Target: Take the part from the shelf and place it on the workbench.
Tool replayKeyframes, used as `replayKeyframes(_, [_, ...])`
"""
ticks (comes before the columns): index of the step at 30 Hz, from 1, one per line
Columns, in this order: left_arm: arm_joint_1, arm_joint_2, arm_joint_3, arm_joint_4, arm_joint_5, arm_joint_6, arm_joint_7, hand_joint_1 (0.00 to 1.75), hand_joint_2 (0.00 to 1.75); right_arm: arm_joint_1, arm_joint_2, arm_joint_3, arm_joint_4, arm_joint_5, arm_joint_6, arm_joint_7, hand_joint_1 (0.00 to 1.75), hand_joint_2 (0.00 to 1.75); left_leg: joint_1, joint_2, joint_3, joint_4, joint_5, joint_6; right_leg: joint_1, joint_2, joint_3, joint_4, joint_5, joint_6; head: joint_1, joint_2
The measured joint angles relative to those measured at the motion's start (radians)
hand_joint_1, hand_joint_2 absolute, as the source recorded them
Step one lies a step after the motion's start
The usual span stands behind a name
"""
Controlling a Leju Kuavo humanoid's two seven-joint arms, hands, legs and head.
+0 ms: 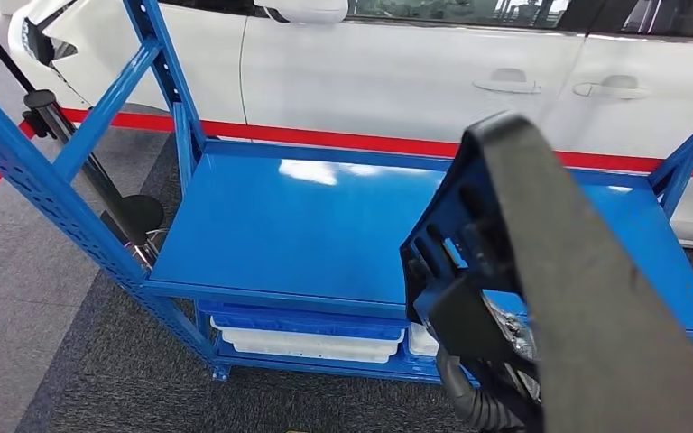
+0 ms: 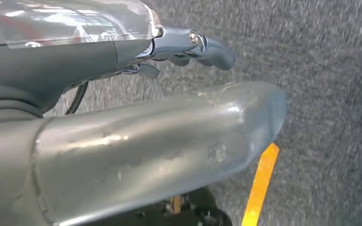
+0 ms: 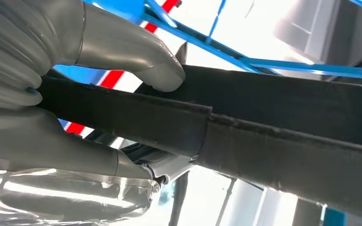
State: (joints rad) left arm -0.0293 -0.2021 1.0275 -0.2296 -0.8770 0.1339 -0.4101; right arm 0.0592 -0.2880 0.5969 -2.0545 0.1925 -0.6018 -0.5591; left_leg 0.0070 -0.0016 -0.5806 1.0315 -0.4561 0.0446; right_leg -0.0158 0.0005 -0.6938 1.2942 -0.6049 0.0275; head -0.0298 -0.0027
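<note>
The part (image 1: 541,262) is a long black plastic piece with a ribbed inner face, lifted close to my head camera at the right, in front of the blue shelf board (image 1: 307,225). My right hand (image 1: 474,325) grips it from below. In the right wrist view the thumb (image 3: 136,52) presses on one face of the part (image 3: 264,122) and the fingers (image 3: 66,150) wrap the other side. My left hand (image 2: 169,108) hangs over grey carpet, holding nothing, its thumb apart from the fingers (image 2: 202,44).
The blue metal rack's upright (image 1: 45,180) slants at the left, and white and blue bins (image 1: 307,338) sit on its lower level. A white car (image 1: 397,72) stands behind a red barrier belt (image 1: 325,138). A black stand (image 1: 99,180) leans at the left. An orange strip (image 2: 261,183) marks the carpet.
</note>
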Motion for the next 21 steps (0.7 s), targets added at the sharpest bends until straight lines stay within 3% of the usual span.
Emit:
replayKeyframes(1, [0.000,-0.001,0.003,0.000,0.000,0.000,0.000,0.00,0.00,0.008,0.000,-0.004,0.002,0.001,0.003,0.001,1.75,1.75,-0.001,0.001,0.001,0.000,0.000,0.000,0.000,0.000,0.016,-0.028,0.024,-0.003,0.000,0.000])
replayKeyframes(3, [-0.001,-0.005,0.009,0.000,0.000,0.000,0.000,0.00,0.00,0.018,0.000,-0.013,0.003,-0.003,0.027,0.006,1.75,1.75,-0.003,0.002,0.004,0.000,0.000,-0.001,0.003,-0.004,0.085,-0.159,0.088,-0.014,0.000,0.000])
replayKeyframes(5, [-0.001,-0.009,0.017,0.000,-0.002,0.001,0.002,0.00,0.00,0.037,0.000,-0.026,0.005,-0.024,0.091,0.002,1.75,1.75,-0.006,0.002,0.005,0.001,-0.001,-0.008,0.009,-0.012,0.135,-0.259,0.117,-0.025,0.000,0.000])
replayKeyframes(8, [-0.002,-0.012,0.032,-0.001,-0.011,0.012,0.005,0.00,0.00,0.086,0.000,-0.055,0.018,-0.066,0.233,-0.044,1.75,1.75,-0.007,0.003,0.005,0.000,-0.001,-0.026,0.012,-0.013,0.141,-0.283,0.122,-0.033,0.000,0.000])
replayKeyframes(10, [-0.001,-0.012,0.043,-0.002,-0.019,0.018,0.007,0.00,0.00,0.112,0.000,-0.074,0.033,-0.077,0.308,-0.081,1.75,1.75,-0.007,0.004,-0.006,0.028,-0.025,-0.037,0.005,-0.012,0.145,-0.293,0.130,-0.042,0.000,0.000])
replayKeyframes(13, [-0.003,-0.012,0.052,-0.002,-0.032,0.022,0.007,0.00,0.00,0.147,-0.001,-0.086,0.061,-0.093,0.361,-0.120,1.75,1.75,-0.004,0.002,-0.075,0.192,-0.118,-0.050,0.003,-0.012,0.146,-0.297,0.134,-0.049,0.000,0.000])
replayKeyframes(14, [-0.002,-0.012,0.055,-0.003,-0.036,0.023,0.007,0.00,0.00,0.159,-0.002,-0.087,0.070,-0.097,0.367,-0.126,1.75,1.75,-0.003,0.002,-0.096,0.244,-0.138,-0.052,0.004,-0.012,0.146,-0.295,0.134,-0.049,0.000,0.000])
replayKeyframes(15, [-0.002,-0.013,0.057,-0.003,-0.041,0.023,0.007,0.00,0.00,0.167,-0.002,-0.087,0.078,-0.100,0.371,-0.129,1.75,1.75,-0.003,0.002,-0.104,0.266,-0.141,-0.054,0.003,-0.011,0.145,-0.293,0.135,-0.049,0.000,0.000])
replayKeyframes(16, [-0.002,-0.013,0.059,-0.003,-0.047,0.023,0.006,0.00,0.00,0.173,-0.002,-0.087,0.084,-0.101,0.370,-0.130,1.75,1.75,-0.003,0.002,-0.093,0.251,-0.125,-0.054,0.003,-0.009,0.144,-0.290,0.135,-0.050,0.000,0.000])
replayKeyframes(19, [-0.006,-0.012,0.061,-0.003,-0.069,0.023,0.002,0.00,0.00,0.178,-0.002,-0.083,0.099,-0.089,0.360,-0.133,1.75,1.75,-0.004,0.000,0.002,0.069,-0.043,-0.045,0.005,0.000,0.139,-0.278,0.133,-0.045,0.000,0.000])
replayKeyframes(21, [-0.011,-0.012,0.062,-0.003,-0.082,0.022,0.001,0.00,0.00,0.180,-0.002,-0.076,0.107,-0.075,0.351,-0.134,1.75,1.75,-0.006,-0.002,0.029,0.009,-0.024,-0.035,0.008,0.002,0.132,-0.270,0.133,-0.036,0.000,0.000])
